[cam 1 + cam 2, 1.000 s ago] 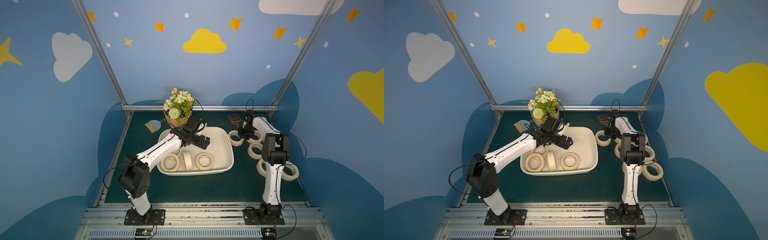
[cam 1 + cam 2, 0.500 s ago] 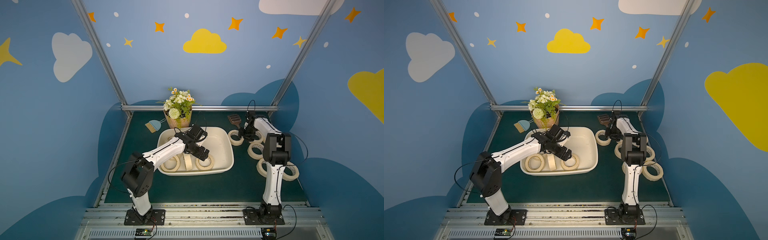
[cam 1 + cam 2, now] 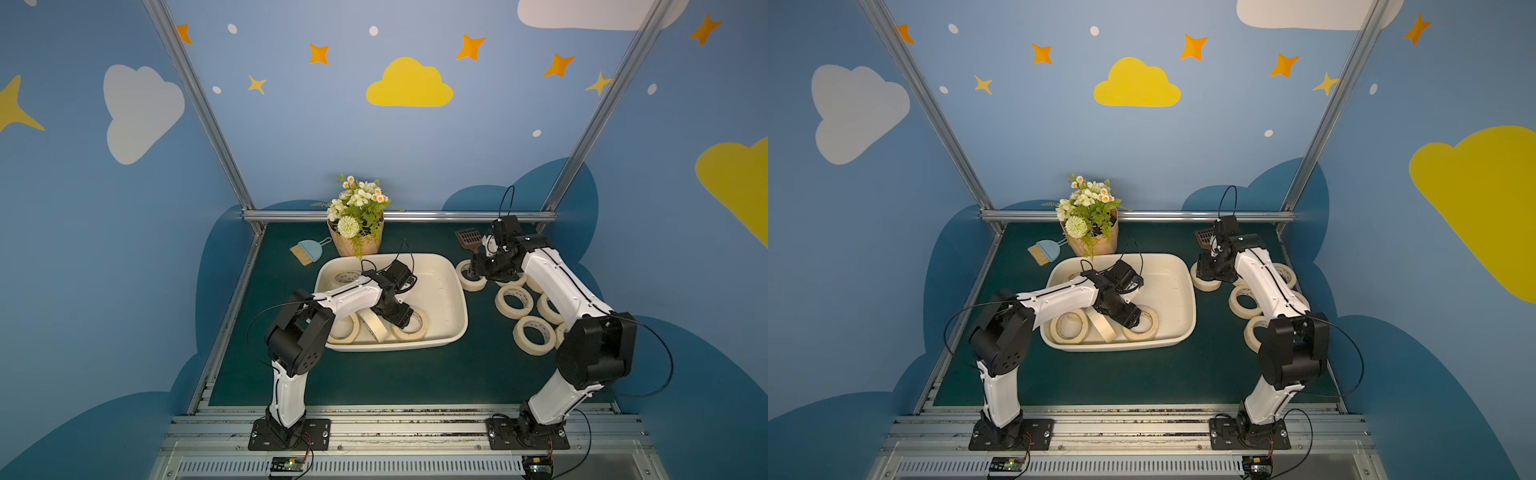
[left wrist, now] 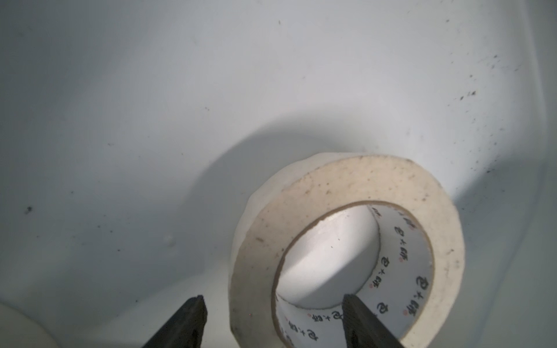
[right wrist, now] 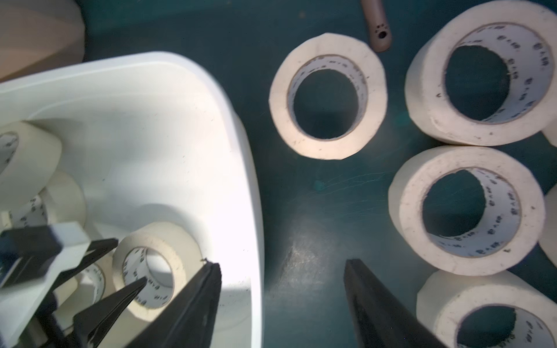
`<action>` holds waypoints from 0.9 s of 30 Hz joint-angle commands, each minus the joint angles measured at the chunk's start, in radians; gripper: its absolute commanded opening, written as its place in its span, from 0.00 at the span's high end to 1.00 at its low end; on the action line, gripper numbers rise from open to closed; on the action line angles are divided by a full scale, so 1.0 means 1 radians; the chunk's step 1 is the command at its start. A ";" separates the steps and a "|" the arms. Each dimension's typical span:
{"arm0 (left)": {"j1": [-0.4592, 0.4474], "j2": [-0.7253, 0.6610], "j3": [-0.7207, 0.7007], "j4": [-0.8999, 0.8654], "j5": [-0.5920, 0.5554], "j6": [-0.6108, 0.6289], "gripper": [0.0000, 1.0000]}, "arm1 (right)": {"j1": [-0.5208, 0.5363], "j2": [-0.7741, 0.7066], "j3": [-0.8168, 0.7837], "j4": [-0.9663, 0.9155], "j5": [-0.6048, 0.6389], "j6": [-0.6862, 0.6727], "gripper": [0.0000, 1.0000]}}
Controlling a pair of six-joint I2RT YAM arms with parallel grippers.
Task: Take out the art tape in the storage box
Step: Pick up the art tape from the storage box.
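Left gripper (image 4: 272, 322) down in the storage box (image 3: 451, 316) — jaws spread, straddling one wall of an art tape (image 4: 346, 250) roll, not pinching. Farther back, right gripper (image 5: 281, 304) spread over bare mat beside unloaded rolls (image 5: 466, 211).

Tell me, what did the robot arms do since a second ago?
The left pincer dropped from above the storage box down inside, straddling the wall of a tape roll, not yet clamped. The right pincer opened over the mat beside the box, holding nothing. The box, flower pot and little brush stayed put.
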 commanded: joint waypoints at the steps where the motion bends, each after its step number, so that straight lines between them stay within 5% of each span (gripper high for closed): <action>1: 0.005 0.012 -0.002 -0.019 -0.013 -0.002 0.29 | 0.007 -0.036 -0.043 -0.049 -0.020 0.001 0.30; 5: 0.004 0.028 -0.001 -0.008 -0.011 -0.012 0.40 | 0.031 -0.064 -0.072 -0.064 -0.033 0.000 0.30; 12: 0.006 0.047 0.019 0.001 -0.011 -0.037 0.76 | 0.129 -0.088 -0.152 -0.029 -0.075 0.069 0.31; 19: 0.007 0.040 0.094 -0.044 -0.050 -0.021 0.88 | 0.263 -0.044 -0.134 0.012 -0.103 0.131 0.34; 27: 0.004 -0.016 0.163 -0.074 -0.073 -0.012 0.89 | 0.333 0.061 -0.050 0.026 -0.118 0.130 0.35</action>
